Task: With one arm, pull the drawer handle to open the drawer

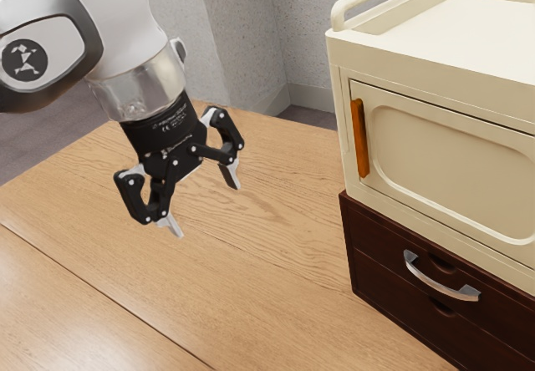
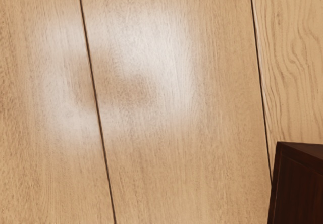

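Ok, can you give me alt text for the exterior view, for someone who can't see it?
A robot arm holds its open gripper above a wooden table, apart from the silver handle on a closed dark drawer unit. A cream cabinet with an orange door handle sits on top.

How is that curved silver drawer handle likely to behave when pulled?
The curved silver handle looks rigid and probably won't flex. Its glossy surface may let the claw slip. Mounted at both ends on the dark drawer unit, it likely won't swivel.
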You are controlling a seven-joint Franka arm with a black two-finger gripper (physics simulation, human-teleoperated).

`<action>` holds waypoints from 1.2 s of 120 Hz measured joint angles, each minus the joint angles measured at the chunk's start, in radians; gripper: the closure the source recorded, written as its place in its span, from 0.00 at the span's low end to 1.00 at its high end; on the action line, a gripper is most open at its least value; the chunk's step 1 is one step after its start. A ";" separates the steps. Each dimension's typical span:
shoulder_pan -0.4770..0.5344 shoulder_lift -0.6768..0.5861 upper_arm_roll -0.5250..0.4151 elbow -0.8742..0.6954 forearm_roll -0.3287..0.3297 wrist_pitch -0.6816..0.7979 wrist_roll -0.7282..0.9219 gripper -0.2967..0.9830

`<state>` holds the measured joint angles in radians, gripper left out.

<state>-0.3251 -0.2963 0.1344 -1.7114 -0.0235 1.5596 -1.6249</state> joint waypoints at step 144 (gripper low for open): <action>-0.484 0.132 0.188 -0.267 -0.061 0.637 -0.041 0.23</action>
<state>-0.8089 -0.1647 0.3221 -1.9782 -0.0842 2.1963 -1.6656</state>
